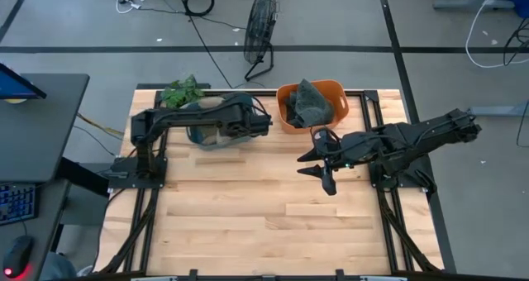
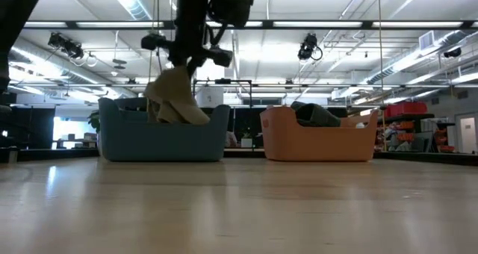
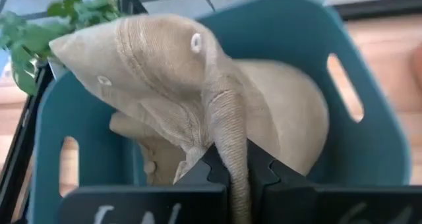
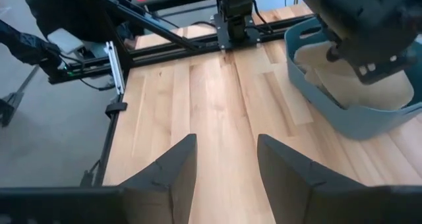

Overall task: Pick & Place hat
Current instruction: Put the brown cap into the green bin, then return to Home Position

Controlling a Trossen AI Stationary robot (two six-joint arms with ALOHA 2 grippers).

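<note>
A tan hat [image 3: 165,72] hangs from my left gripper [image 3: 231,170], which is shut on it over the blue basket [image 3: 369,125] at the table's far left. In the low view the tan hat [image 2: 176,98] dangles below the left gripper [image 2: 185,60], its lower part dipping behind the blue basket's [image 2: 160,138] rim. More tan cloth [image 3: 290,112] lies inside that basket. A dark grey-green hat [image 1: 309,102] rests in the orange basket [image 1: 285,116]. My right gripper [image 1: 318,160] is open above bare table near the orange basket, touching nothing. My left gripper pinches a bunched fold of the tan hat's cloth [image 3: 231,128] between its two fingers [image 3: 264,174], coming from above and pointing down. The hat hangs slack below the fingers, tilted, with its lower part inside the blue basket's walls.
A green leafy plant [image 1: 182,91] sits at the far left corner behind the blue basket. Black frame rails [image 1: 376,116] run along the table's edges. Bare wood [image 1: 264,215] fills the middle and near half of the table. A floor fan [image 1: 260,29] stands beyond the far edge.
</note>
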